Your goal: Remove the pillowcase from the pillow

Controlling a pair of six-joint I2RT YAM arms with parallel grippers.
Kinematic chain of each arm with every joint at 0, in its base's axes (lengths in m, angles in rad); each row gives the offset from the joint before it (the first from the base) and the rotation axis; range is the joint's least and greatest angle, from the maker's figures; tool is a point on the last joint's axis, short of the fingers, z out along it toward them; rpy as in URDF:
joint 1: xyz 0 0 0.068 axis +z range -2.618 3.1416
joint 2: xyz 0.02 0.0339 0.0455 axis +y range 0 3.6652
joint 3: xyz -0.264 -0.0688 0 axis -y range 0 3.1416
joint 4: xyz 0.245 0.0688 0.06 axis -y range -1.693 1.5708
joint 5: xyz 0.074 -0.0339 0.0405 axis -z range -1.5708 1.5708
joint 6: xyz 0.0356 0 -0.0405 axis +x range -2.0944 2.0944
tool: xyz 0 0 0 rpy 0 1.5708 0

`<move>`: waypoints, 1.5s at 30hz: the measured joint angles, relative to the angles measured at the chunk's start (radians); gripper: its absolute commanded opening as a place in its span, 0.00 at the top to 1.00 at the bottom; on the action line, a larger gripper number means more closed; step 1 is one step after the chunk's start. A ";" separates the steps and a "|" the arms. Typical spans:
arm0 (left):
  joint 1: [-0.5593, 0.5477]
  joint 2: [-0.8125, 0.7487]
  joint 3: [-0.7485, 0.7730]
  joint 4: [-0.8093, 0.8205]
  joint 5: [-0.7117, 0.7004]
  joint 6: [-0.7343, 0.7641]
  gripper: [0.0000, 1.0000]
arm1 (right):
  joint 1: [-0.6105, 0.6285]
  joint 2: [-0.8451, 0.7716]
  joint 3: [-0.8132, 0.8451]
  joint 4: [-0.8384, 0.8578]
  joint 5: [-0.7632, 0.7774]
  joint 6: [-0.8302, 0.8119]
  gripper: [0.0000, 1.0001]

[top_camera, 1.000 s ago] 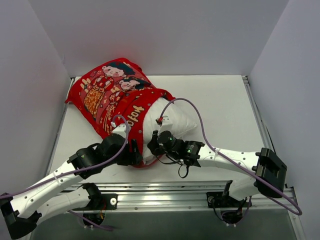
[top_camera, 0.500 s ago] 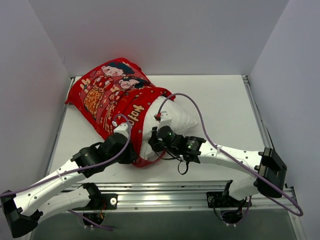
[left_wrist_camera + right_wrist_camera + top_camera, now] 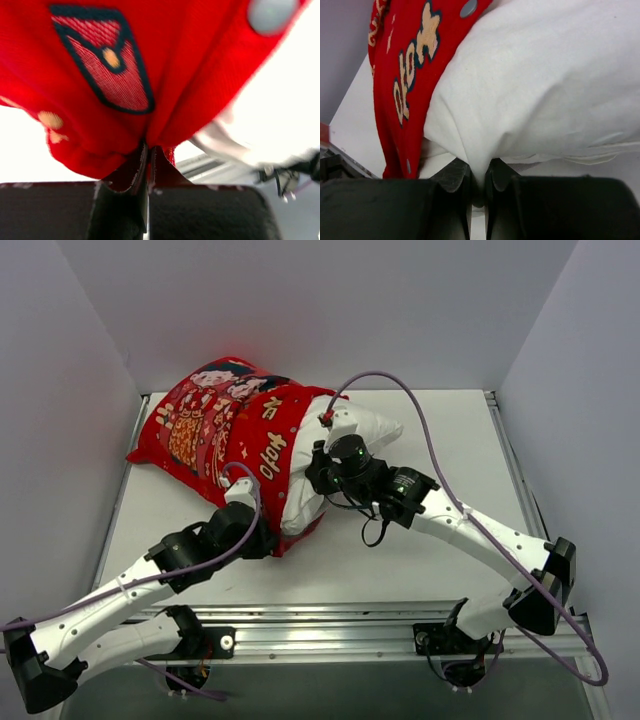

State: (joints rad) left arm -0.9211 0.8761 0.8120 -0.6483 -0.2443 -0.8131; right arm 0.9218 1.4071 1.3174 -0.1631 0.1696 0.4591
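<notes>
Here, the bright red thin fabric pillowcase [image 3: 210, 430], printed with two cartoon children and gold characters, lies toward 10 o'clock on the white table [image 3: 450, 440], close to the back-left corner. It covers most of the plump white rectangular pillow [image 3: 368, 427]. The pillow's bare end sticks out of the open mouth toward 3 o'clock.

The left gripper [image 3: 268, 538] sits at the 6 o'clock edge of the pillowcase's mouth. In the left wrist view its jaws are clenched on a gathered fold of the red cloth [image 3: 100, 75], which bunches down between the black fingers [image 3: 148, 152]. A grey round snap button [image 3: 270, 12] shows on the hem at 1 o'clock.

The right gripper [image 3: 316, 472] is on the bare white end, just beside the red hem. In the right wrist view its jaws [image 3: 479, 176] pinch a ridge of white pillow fabric [image 3: 545, 90]. The red hem [image 3: 395, 95], with gold lettering and another grey snap, hangs at 10 o'clock of that pinch.
</notes>
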 measured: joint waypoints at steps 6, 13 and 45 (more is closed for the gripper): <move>0.017 0.096 0.000 0.033 -0.133 -0.041 0.98 | -0.004 -0.056 0.047 -0.068 -0.001 -0.053 1.00; 0.191 0.264 0.000 0.135 -0.234 -0.078 0.98 | -0.011 -0.185 0.037 -0.173 0.001 -0.063 1.00; 0.426 -0.121 -0.127 0.081 -0.080 -0.122 0.36 | 0.015 -0.444 -0.208 -0.276 -0.388 -0.069 0.11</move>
State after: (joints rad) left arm -0.4953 0.7555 0.6846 -0.5671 -0.3244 -0.9356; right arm 0.9371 0.9630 1.1095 -0.4389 -0.2180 0.3904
